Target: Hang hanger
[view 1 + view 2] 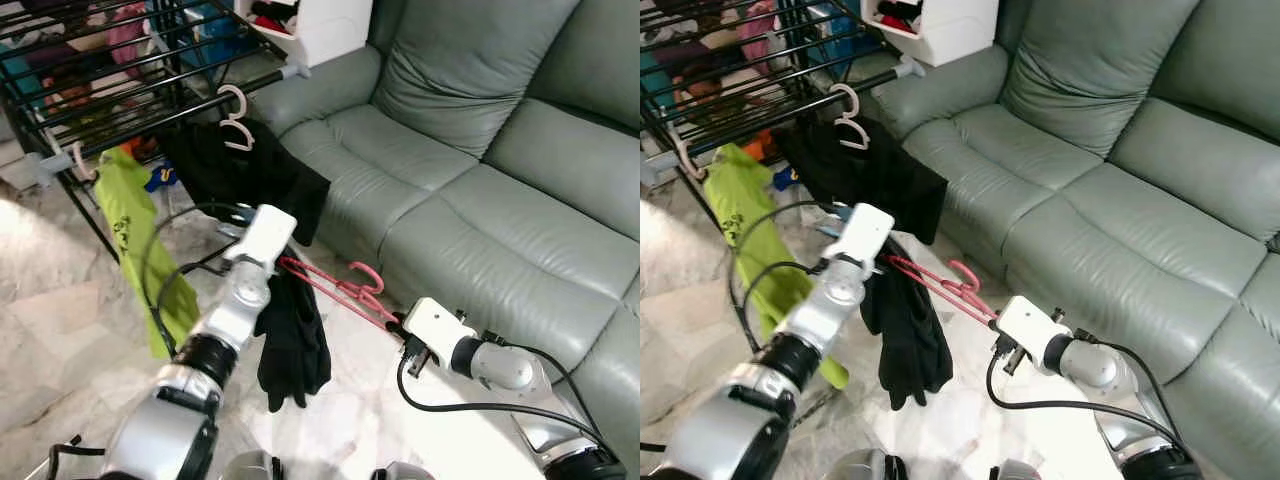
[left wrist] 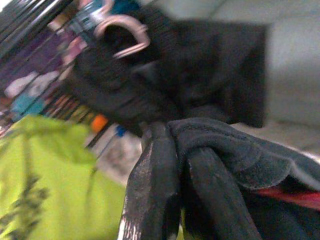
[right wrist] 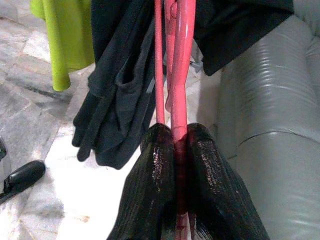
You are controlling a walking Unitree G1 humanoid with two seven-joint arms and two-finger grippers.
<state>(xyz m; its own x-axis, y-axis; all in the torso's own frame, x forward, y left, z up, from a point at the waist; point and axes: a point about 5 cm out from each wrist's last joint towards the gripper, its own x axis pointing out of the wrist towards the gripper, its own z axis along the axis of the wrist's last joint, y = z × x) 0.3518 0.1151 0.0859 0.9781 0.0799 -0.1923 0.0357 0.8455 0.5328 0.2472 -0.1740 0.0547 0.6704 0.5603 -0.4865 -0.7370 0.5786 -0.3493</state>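
Observation:
A pink hanger (image 1: 340, 290) is held level between my two arms, its hook (image 1: 366, 274) pointing up toward the sofa. A black garment (image 1: 292, 340) droops from its left end. My right gripper (image 3: 172, 150) is shut on the hanger's right end. Black cloth over the hanger's other end is pinched in my left gripper (image 2: 175, 150). The black drying rack (image 1: 130, 70) stands at the upper left. On its front rail hang a black garment on a pale hanger (image 1: 235, 120) and a lime green garment (image 1: 135, 230).
A grey-green leather sofa (image 1: 480, 170) runs along the right, close to my right arm. A white box (image 1: 320, 25) sits beyond the sofa's arm. The floor is pale marble tile (image 1: 50, 330). Clothes are piled under and behind the rack.

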